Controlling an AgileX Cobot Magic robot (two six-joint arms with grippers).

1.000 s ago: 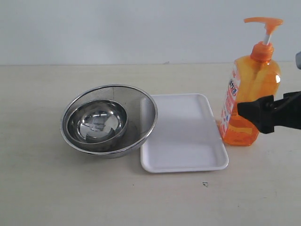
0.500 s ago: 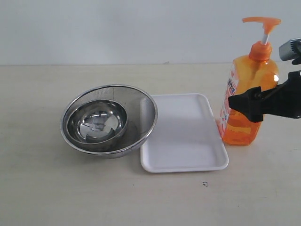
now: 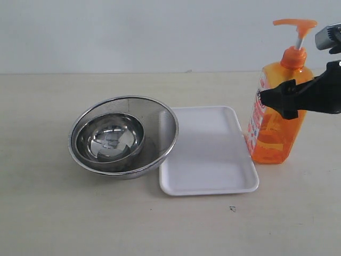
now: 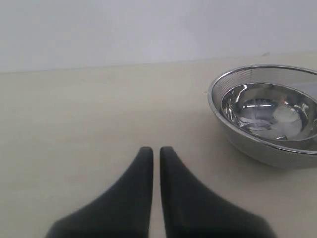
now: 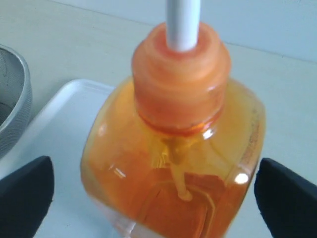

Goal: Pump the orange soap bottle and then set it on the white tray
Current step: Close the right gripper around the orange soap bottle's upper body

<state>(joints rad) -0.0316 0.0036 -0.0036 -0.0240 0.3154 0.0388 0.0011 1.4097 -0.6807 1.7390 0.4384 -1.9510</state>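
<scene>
Orange soap bottle inside wide-spread right hand, ungripped, left hand closed empty, bowl in strainer

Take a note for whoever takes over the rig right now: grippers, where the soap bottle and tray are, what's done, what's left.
Left gripper: shut, empty, over bare table near the mesh strainer.
Right gripper: open, jaws either side of the orange soap bottle, at its upper body, not closed on it.
Bottle: upright on the table, close beside the white tray, on its right in the exterior view, not on it. Pump head raised.
Done: only the approach to the bottle, as far as shows.
Left: press the pump, then set the bottle on the tray.
</scene>
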